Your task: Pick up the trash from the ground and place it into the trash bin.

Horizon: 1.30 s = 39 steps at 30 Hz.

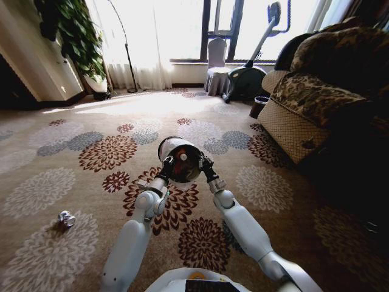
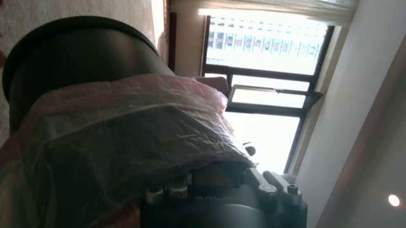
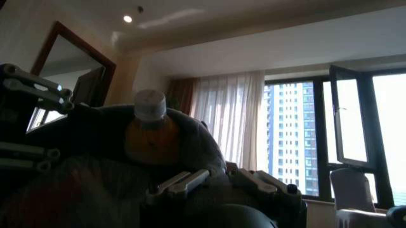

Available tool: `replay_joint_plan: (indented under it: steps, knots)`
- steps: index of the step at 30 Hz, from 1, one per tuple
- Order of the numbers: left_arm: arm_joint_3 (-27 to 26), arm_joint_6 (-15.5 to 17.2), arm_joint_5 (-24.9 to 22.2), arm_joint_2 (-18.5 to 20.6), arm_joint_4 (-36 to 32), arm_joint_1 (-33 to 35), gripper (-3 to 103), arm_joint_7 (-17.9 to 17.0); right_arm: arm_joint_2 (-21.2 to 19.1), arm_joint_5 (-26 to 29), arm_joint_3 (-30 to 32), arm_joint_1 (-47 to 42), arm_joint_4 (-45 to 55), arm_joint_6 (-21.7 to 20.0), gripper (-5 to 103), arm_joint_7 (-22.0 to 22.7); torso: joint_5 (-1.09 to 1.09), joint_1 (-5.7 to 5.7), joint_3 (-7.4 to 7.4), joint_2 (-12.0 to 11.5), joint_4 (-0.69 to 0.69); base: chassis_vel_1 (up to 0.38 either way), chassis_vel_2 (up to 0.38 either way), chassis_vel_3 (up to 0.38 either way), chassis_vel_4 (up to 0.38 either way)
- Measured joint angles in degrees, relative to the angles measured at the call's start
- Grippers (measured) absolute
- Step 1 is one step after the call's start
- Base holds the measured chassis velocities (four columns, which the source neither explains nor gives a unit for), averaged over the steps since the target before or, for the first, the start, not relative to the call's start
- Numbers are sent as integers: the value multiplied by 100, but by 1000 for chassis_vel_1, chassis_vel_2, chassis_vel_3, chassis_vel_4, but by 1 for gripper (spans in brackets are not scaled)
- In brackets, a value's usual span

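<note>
I hold the trash bin (image 1: 181,159) off the flowered carpet between both arms, tipped so its dark opening faces the head camera. My left gripper (image 1: 165,168) is opening at its left rim and my right gripper (image 1: 208,169) is shut on its right rim. The left wrist view looks along the black bin wall (image 2: 82,57) and its pale plastic liner (image 2: 127,142). In the right wrist view a bottle (image 3: 151,128) with a white cap stands up inside the bin. One piece of trash, a silvery foil ball (image 1: 65,219), lies on the carpet at the lower left, apart from both arms.
A patterned sofa (image 1: 316,91) fills the right side, with a small dark pot (image 1: 259,106) by its near corner. An exercise machine (image 1: 246,79) and a covered chair (image 1: 217,67) stand by the window. A large plant (image 1: 73,30) is at the far left.
</note>
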Motion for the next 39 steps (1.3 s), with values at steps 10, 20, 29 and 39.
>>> replay_joint_plan:
  steps: [10, 20, 29, 39]
  knots:
    - [129, 279, 146, 319, -528, 455, 73, 109, -85, 108, 2, -6, 72, -81, 0, 6, 0, 0, -1, 1, -2, 0, 0, 0, 0]
    - [722, 865, 1818, 844, -1531, 1361, 100, 583, -150, 239, 6, 219, -85, -283, 0, 6, 1, -1, -1, 1, -1, 0, 0, 0, 0]
    - [-137, -1109, 6505, 1193, -1283, 2083, 100, 2153, -320, 365, 95, 222, -72, -867, 0, 9, 0, 0, -1, 1, -3, 0, 0, 0, 0]
    - [-3450, -1116, 8334, 879, 1405, 2624, 100, -46, -908, 666, 257, -651, 1262, -1259, 0, 9, -1, -1, -1, 1, 2, 0, 0, 0, 0]
